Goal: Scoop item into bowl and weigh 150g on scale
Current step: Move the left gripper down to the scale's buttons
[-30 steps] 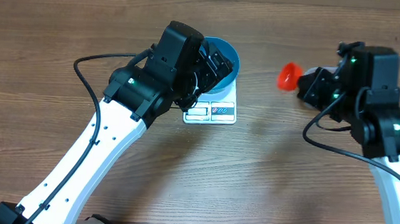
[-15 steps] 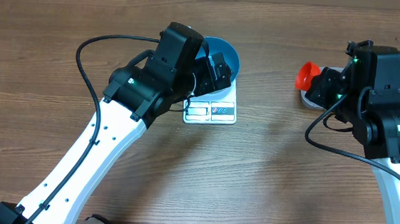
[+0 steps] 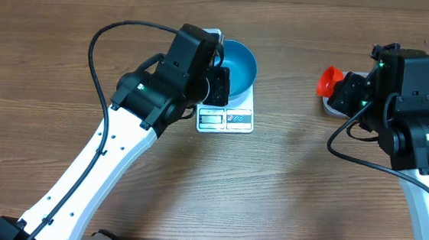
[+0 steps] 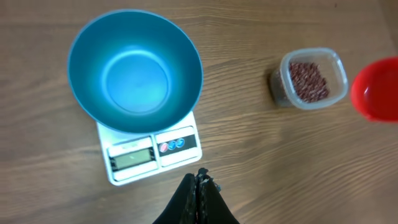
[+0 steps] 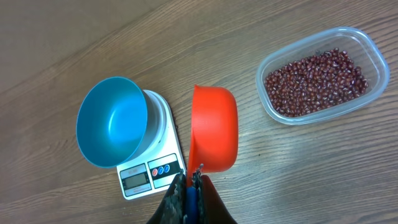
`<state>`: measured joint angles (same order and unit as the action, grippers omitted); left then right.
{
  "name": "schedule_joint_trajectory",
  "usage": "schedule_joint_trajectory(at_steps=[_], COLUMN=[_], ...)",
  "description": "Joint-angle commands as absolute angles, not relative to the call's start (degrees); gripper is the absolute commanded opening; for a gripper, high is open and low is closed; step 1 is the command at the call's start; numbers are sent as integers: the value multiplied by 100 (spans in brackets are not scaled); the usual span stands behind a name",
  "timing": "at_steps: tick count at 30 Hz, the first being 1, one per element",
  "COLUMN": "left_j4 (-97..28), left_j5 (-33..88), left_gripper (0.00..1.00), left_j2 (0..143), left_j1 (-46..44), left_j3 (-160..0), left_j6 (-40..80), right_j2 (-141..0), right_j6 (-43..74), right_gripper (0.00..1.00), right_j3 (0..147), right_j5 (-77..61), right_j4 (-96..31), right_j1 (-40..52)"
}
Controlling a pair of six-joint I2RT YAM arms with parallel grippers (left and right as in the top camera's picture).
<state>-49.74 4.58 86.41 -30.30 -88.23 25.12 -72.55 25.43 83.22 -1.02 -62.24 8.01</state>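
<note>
Altogether one bowl (image 4: 134,71), one scale (image 4: 152,152), one bean tub (image 5: 378,62), one scoop (image 5: 214,127)

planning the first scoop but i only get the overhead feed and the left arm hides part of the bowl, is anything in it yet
observer: no, the left wrist view shows the whole bowl bare inside, sitting on the scale.
operator: ok where do i scoop from
observer: the right wrist view shows the beans in an open clear tub, on the table apart from the scale.
operator: anything picked up already
observer: no, the red scoop clamped in the right end effector looks empty from the left wrist view.
</note>
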Motion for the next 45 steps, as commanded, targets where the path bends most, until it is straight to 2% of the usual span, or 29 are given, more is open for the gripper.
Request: schedule_joint_trajectory(at_steps=[1, 10, 20, 30, 45], left_j4=[-4965, -4228, -2624, -2222, -1798], left_j5=[-21, -257, -322, -340, -617], left_gripper=[4, 4, 4, 4, 4], left_j2=[8689, 8689, 8705, 9679, 10324], left_j1=[-3046, -3186, -3767, -3758, -3747], left_j3=[-8877, -7741, -6436, -6316, -6316], left_j6=[1577, 805, 423, 425, 222], right_j2=[-7214, -7214, -7295, -7579, -7590], right_j6=[2521, 2521, 2521, 2519, 2519], right_gripper=[4, 4, 4, 4, 4], right_j3=[8438, 8433, 8433, 8433, 8433], right_j5=[-5, -3, -3, -3, 62], right_j4=[-6215, -6206, -6228, -6239, -6337], right_j1=[821, 819, 819, 819, 819])
